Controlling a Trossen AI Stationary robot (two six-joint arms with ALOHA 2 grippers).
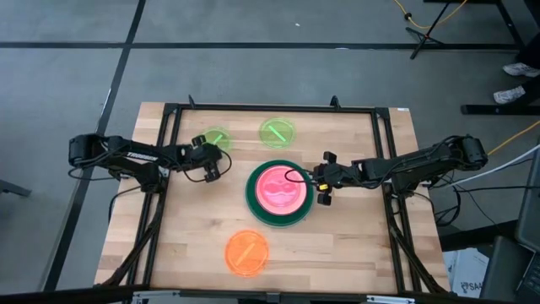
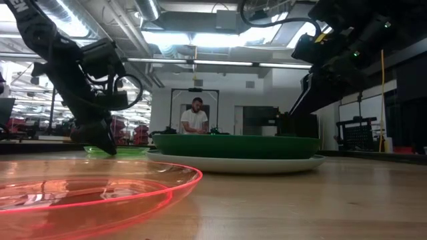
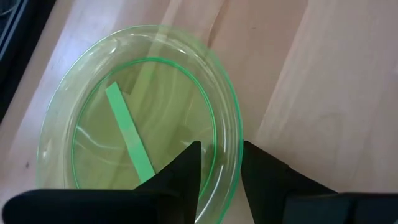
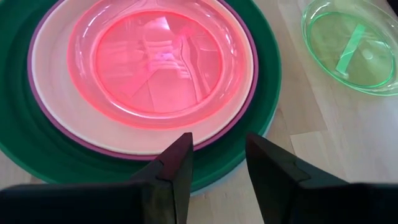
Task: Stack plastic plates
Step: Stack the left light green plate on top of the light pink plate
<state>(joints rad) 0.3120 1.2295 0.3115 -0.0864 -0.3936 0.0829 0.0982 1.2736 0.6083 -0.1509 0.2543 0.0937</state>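
Table [image 1: 354, 245] is carrying everything, wood top with a black frame.

Stack is sitting mid-table, slightly right of centre. Light blue plate [image 2: 233, 163] is lying at the bottom, only its pale rim showing in the low view. Dark green plate [image 1: 253, 205] is resting on it. Magenta plate [image 4: 245, 99] is nesting inside the green one, showing just as a thin ring. Peach plate [image 4: 59, 87] is sitting inside that. Red-pink plate [image 1: 279, 187] is lying on top, centred.

Orange plate [image 1: 246, 252] is lying alone near the front edge, apart from the stack; in the low view it's filling the foreground.

Two translucent green plates are lying at the far side. Left green plate [image 1: 214, 138] is sitting just under the left arm's tip. Right green plate [image 1: 277, 132] is lying beyond the stack, well clear of both arms.

Left gripper [image 3: 219, 171] is hovering at the rim of the left green plate, fingers parted and straddling the rim, not closed on it; contact can't be told.

Right gripper [image 4: 217, 162] is sitting at the right edge of the stack, fingers spread, holding nothing, over the dark green rim.

A person [image 2: 195, 117] is standing in the room behind the table.
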